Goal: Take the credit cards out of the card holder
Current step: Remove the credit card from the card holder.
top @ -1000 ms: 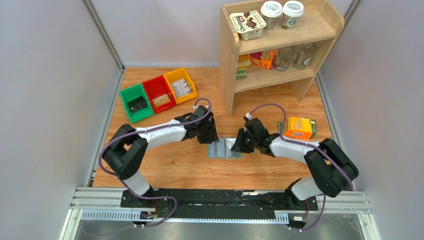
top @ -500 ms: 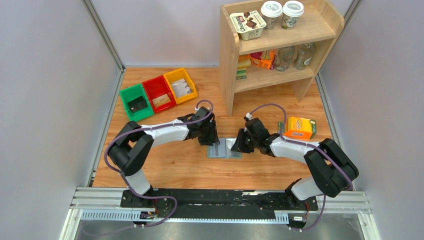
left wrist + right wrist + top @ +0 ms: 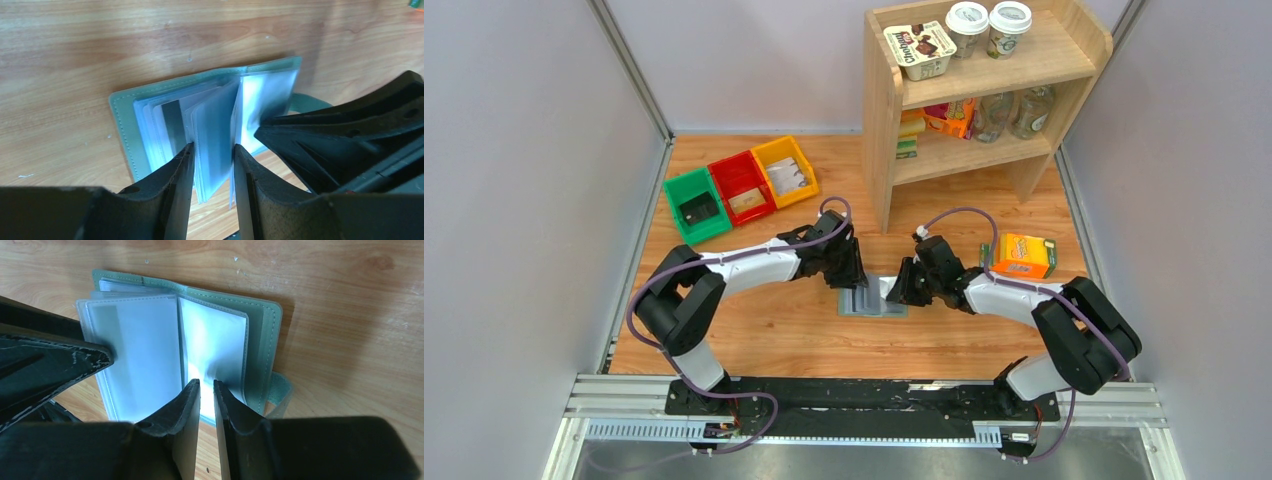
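The card holder (image 3: pixel 872 298) lies open on the table (image 3: pixel 764 340) between the two arms, green cover down, its tab on the right arm's side. The left gripper (image 3: pixel 213 148) has its fingers spread either side of a standing fan of clear sleeves (image 3: pixel 214 120), close against it. Whether they squeeze it I cannot tell. The right gripper (image 3: pixel 205 383) has its fingers drawn to a narrow slit at the near edge of the right leaf. Whether they nip a sleeve there or only press on it I cannot tell either.

The main risk, as I judge it, is that the left fingers close on several sleeves at once and not on a card. A pull then lifts the whole holder or tears a sleeve at the spine. If the right fingers lose the leaf, the holder slides or folds shut. A card with a dark stripe (image 3: pixel 169 120) sits in a sleeve outside the left fingers and may be missed. Farther off, the orange carton (image 3: pixel 1021 254) and the coloured bins (image 3: pixel 739 188) stand well apart, at no risk.
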`<state>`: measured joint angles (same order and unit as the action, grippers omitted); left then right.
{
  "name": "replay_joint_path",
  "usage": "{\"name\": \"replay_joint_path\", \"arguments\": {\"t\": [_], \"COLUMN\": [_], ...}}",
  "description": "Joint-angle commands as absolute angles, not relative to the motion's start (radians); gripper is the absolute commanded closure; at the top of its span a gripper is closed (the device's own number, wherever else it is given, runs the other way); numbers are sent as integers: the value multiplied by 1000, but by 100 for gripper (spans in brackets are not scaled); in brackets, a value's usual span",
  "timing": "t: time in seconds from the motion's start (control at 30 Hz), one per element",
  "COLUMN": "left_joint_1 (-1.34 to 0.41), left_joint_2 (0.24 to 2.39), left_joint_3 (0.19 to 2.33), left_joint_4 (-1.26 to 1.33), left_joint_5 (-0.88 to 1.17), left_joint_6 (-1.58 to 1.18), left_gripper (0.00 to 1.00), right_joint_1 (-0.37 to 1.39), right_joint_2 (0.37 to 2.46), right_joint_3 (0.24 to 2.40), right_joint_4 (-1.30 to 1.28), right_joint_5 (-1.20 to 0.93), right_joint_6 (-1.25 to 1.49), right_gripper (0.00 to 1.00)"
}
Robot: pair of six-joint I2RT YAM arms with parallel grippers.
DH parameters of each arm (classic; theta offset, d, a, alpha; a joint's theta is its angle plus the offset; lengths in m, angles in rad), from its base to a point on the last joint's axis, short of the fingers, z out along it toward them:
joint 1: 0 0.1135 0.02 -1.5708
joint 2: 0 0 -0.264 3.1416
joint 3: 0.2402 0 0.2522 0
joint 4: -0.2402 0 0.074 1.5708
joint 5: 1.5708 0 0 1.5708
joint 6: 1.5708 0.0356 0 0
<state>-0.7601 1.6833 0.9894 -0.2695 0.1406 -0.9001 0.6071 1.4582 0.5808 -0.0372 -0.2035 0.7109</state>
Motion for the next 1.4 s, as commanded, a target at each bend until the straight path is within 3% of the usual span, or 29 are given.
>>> {"name": "replay_joint_path", "arguments": {"t": [0.0,0.63,1.0,1.23,1.37], "left_joint_1": [-776,-778,-778,-778,-778], "left_joint_2": [1631,1608,1612,1614,1621], "left_joint_3": [1026,980,950,917,911], "left_joint_4": [-215,-175,-249,-256,-256], "left_joint_5": [201,192,109,95,92], "left_joint_6": [-914,-923,-858,-844,-841], "left_gripper": [58,69,99,100,100], "right_joint_1": [598,586,584,592,594], "right_joint_2": [1465,1433,1306,1146,1127], "right_joint_3": [551,532,584,647,653], "right_joint_4": [-55,-41,-210,-327,-249], "right_joint_5": [-167,-175,-74,-34,-142], "right_joint_6": [706,713,690,681,666], "right_gripper": [76,75,67,66,65]}}
